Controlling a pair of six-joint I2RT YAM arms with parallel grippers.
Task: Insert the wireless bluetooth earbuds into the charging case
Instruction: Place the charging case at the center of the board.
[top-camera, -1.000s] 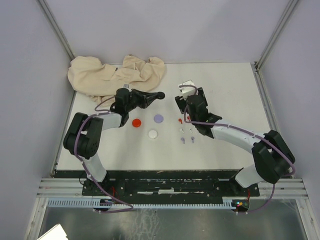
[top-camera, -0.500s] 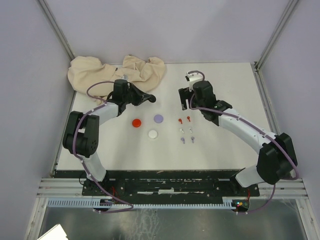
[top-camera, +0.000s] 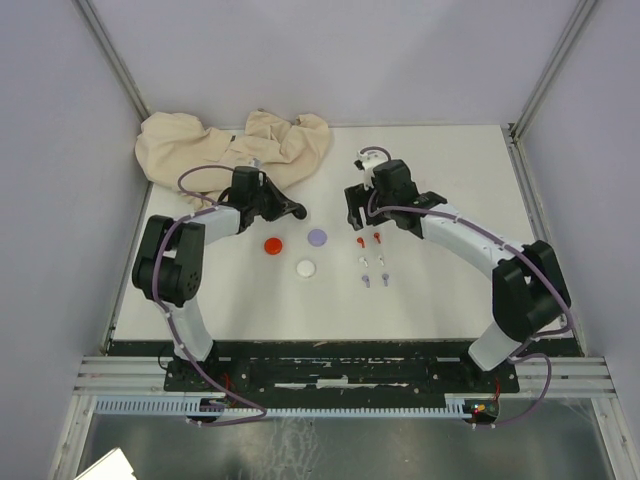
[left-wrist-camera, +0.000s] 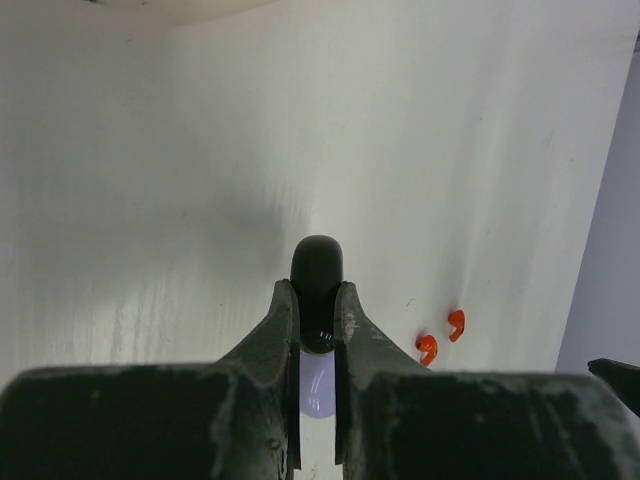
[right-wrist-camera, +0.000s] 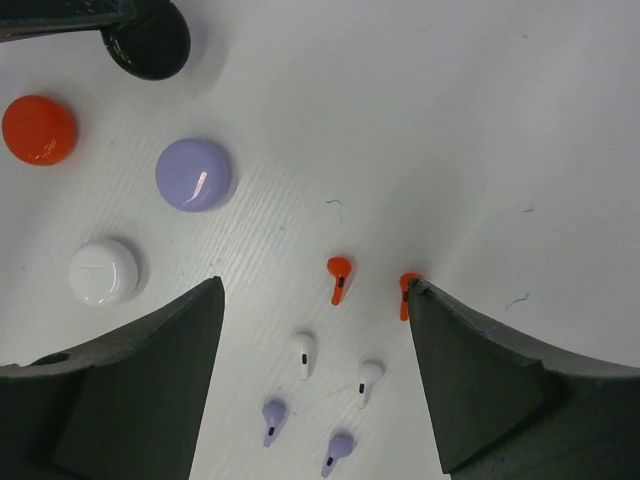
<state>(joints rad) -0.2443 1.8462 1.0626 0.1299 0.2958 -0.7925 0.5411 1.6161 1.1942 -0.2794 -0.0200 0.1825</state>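
Earbuds (top-camera: 364, 261) lie loose on the white table (top-camera: 460, 290), right of centre in the top view. Three pairs in rows: red pair (top-camera: 360, 242) farthest from the arm bases, white pair (top-camera: 382, 262) in the middle, purple pair (top-camera: 366, 281) nearest. Right gripper (top-camera: 362, 212) hangs just beyond the red pair. Left of the buds sit a red disc (top-camera: 272, 245), a purple disc (top-camera: 317, 237) and a white disc (top-camera: 305, 267), each apart from the others. Left gripper (top-camera: 290, 208) pinches a black disc (top-camera: 300, 213), close to a beige cloth (top-camera: 230, 150) heaped at the far left.

Left wrist view: fingers (left-wrist-camera: 275, 330) clamped on the black disc, which pokes out past their tips. Purple disc shows through the slit below. Red pair lies off to the right on the table.

Right wrist view: fingers (right-wrist-camera: 130, 380) spread wide, nothing held. One red bud lies between them, clear of both. The other sits at the right-hand finger's tip; touching or just beside, cannot tell. White and purple pairs lie lower in the gap.
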